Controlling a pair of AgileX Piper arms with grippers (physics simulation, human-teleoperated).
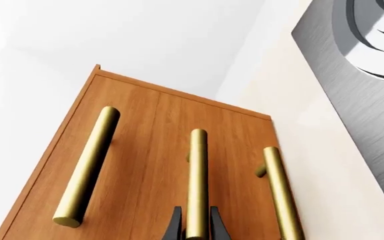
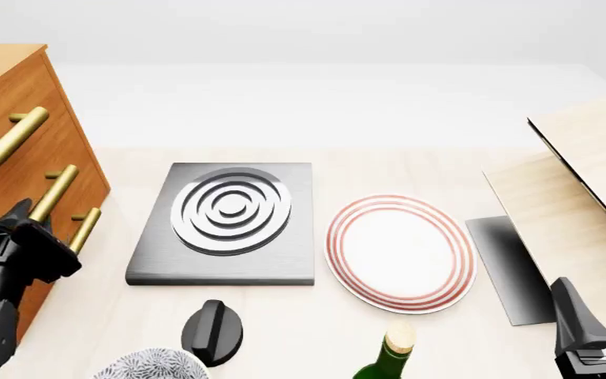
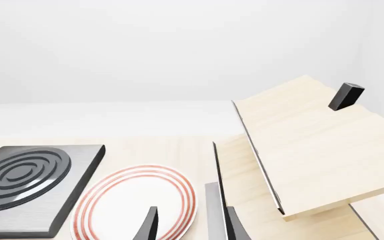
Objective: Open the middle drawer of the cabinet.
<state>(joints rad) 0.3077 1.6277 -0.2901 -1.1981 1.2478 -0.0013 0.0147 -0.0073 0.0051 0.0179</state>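
Black left gripper pinched the brass handle of the middle drawer, fingers either side of the bar.
That drawer sat in the cabinet, straight ahead of the left gripper; the right gripper hung spread apart, a red-ringed plate just beyond its fingertips.

Front view: high, looking forward across table. Left wrist: close on orange-brown wooden cabinet. Right wrist: low; shares red-ringed white plate with front.
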